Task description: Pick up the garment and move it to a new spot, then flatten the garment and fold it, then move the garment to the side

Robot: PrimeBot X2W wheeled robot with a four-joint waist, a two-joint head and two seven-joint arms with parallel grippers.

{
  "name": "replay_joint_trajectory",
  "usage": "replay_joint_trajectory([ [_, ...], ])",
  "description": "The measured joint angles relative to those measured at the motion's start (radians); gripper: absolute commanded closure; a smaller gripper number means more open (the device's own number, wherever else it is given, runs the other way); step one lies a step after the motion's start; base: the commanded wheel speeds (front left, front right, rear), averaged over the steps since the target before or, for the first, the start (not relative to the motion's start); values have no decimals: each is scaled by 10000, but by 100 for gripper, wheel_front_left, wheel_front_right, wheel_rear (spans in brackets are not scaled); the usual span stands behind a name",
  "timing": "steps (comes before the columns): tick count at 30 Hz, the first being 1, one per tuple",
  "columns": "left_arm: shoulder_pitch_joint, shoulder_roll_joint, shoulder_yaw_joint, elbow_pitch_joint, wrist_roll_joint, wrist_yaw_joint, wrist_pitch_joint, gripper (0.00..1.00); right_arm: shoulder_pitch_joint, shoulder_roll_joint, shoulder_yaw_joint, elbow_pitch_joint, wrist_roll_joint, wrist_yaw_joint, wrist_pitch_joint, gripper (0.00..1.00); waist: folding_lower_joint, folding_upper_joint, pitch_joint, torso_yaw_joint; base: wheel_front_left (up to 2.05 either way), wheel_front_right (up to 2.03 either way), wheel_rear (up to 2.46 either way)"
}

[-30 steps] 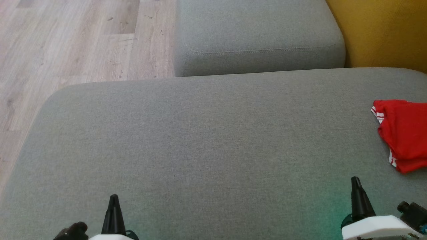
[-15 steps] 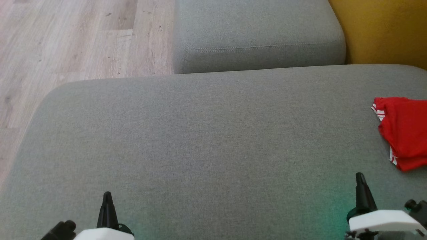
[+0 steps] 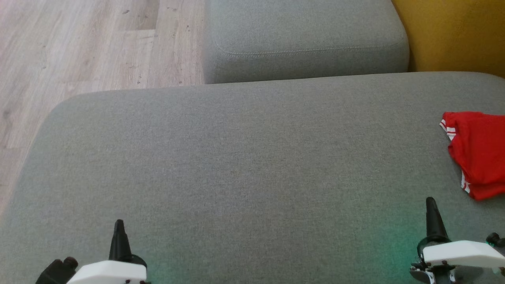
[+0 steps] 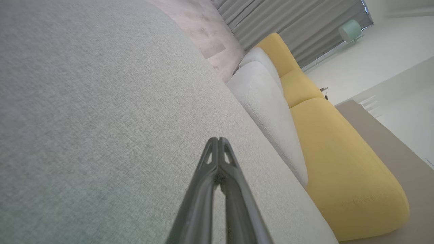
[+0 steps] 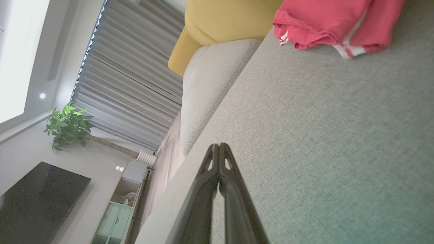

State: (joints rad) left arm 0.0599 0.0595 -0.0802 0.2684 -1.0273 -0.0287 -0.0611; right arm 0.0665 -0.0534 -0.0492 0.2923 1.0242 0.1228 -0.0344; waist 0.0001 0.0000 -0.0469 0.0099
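Observation:
The garment (image 3: pixel 477 152) is red with white stripes at its hems and lies folded at the right edge of the grey sofa seat (image 3: pixel 244 157), partly cut off by the frame. In the right wrist view the garment (image 5: pixel 325 22) sits at the top, well beyond the fingertips. My right gripper (image 3: pixel 431 202) is shut and empty, low at the right, a short way in front of the garment. My left gripper (image 3: pixel 118 224) is shut and empty at the lower left, far from the garment. Both wrist views show the fingers pressed together, left gripper (image 4: pixel 218 139) and right gripper (image 5: pixel 218 145).
A second grey cushion (image 3: pixel 303 39) adjoins the seat at the back. A yellow cushion (image 3: pixel 453 35) stands at the back right. Wooden floor (image 3: pixel 79 47) lies beyond the seat's left edge. A television (image 5: pixel 37 200), a plant (image 5: pixel 67 125) and curtains (image 5: pixel 135 84) are far off.
The whole head picture has shifted a little, so the camera moved. Both grippers stay shut and have spread slightly apart, the left lower left, the right a bit higher.

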Motion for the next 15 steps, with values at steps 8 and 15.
replay_joint_trajectory([
  [8, -164, 2, 184, 10, -844, -157, 228, 100, -248, 6, -111, -23, 817, 0, 192, 100, 0, 0, 71, -14, 0, 0, 0],
  [15, -297, 0, 362, 13, -1680, -261, 437, 100, -396, 12, -224, -44, 1615, 0, 364, 100, 0, 0, 142, -28, 0, 0, 0],
])
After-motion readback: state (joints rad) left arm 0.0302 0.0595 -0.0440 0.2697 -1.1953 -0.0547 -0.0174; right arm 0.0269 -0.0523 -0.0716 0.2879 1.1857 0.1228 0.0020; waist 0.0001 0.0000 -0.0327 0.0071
